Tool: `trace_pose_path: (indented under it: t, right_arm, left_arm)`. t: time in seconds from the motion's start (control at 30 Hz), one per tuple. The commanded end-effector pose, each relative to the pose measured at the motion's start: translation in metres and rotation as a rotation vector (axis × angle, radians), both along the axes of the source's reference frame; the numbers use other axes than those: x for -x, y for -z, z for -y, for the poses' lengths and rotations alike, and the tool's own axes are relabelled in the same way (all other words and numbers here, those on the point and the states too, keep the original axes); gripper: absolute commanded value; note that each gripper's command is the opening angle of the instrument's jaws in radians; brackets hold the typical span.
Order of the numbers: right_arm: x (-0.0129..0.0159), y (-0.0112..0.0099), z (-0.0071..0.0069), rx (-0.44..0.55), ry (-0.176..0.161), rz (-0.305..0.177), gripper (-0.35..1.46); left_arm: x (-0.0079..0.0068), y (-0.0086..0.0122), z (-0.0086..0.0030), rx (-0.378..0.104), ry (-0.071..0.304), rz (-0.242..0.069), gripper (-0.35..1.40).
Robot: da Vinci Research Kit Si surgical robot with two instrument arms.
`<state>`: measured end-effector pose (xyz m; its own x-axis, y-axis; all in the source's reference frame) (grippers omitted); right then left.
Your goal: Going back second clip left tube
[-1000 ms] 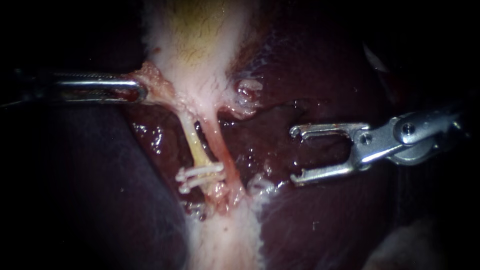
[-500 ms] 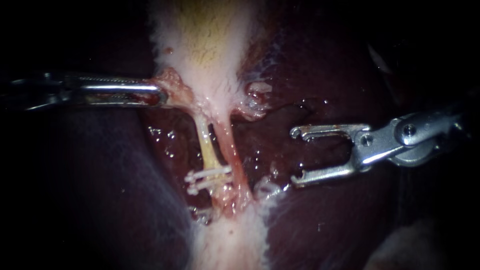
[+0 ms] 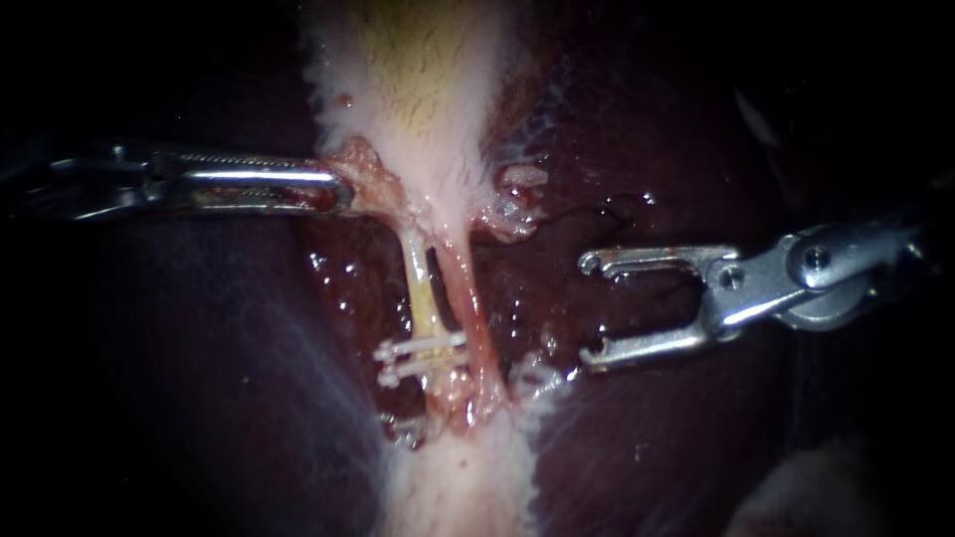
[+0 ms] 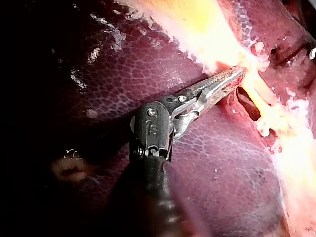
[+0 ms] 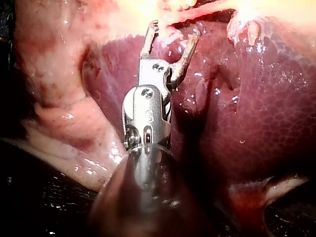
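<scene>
Closer to the tubes, the left instrument (image 3: 343,189) has been moved, its claw clamped on the gallbladder (image 3: 418,89) edge. The right instrument (image 3: 589,310), claw wide and empty, is best pulled straight back, kept off the liver (image 3: 647,447) and the left tube (image 3: 422,298), where two clips (image 3: 423,358) are seen low down.

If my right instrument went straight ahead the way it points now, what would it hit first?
Probably the pink right tube, which stands before the clipped left tube; depth is unclear.

Liver (image 3: 647,447): dark red, wet, spans the scene. On it, centre: pale gallbladder (image 3: 428,99), far; left tube (image 3: 422,298) and right tube (image 3: 466,303), nearer.
</scene>
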<state>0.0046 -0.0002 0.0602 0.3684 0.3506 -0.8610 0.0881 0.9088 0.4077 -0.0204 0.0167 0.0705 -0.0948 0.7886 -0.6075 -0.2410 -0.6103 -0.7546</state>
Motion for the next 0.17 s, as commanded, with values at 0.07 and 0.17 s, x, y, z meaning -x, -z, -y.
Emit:
trace_pose_path:
  t: [0.07, 0.17]
  right_arm:
    - [0.0000, 0.0000, 0.0000, 0.000, 0.000, 0.000, 0.50]
    - [0.0000, 0.0000, 0.0000, 0.000, 0.000, 0.000, 0.50]
  left_arm:
    - [0.0000, 0.0000, 0.0000, 0.000, 0.000, 0.000, -0.35]
    - [0.0000, -0.0001, 0.0000, 0.000, 0.000, 0.000, -0.35]
